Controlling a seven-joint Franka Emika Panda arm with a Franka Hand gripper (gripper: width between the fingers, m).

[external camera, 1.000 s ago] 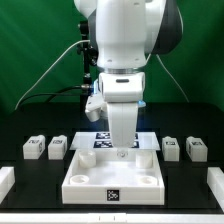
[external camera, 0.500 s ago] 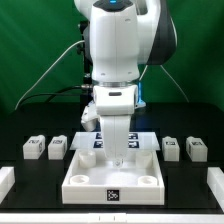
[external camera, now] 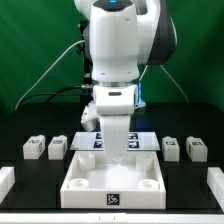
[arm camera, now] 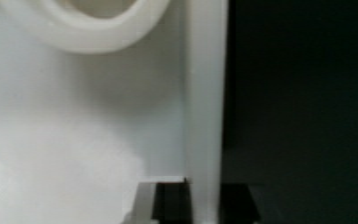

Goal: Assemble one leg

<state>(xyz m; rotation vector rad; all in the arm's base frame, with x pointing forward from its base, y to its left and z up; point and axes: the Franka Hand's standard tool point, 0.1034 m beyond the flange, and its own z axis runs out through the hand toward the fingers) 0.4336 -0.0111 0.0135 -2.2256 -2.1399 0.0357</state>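
Note:
The large white tray-like piece (external camera: 88,188) lies in the middle of the black table. My gripper (external camera: 122,151) reaches down at its back rim. In the wrist view the gripper (arm camera: 204,206) has one dark finger (arm camera: 171,205) on each side of the tray's thin raised rim (arm camera: 202,100), and both touch it. A round socket (arm camera: 91,28) shows on the tray's floor. Four small white legs with tags stand beside the tray: two on the exterior view's left (external camera: 35,147) (external camera: 58,146) and two on its right (external camera: 171,147) (external camera: 196,150). None is held.
The marker board (external camera: 146,140) lies behind the tray, partly hidden by the arm. White blocks sit at the front left (external camera: 5,181) and front right (external camera: 215,183) table edges. A green curtain and cables are behind the arm.
The arm has come down and turned over the tray's back rim. The tray has shifted slightly toward the front. The legs have not moved.

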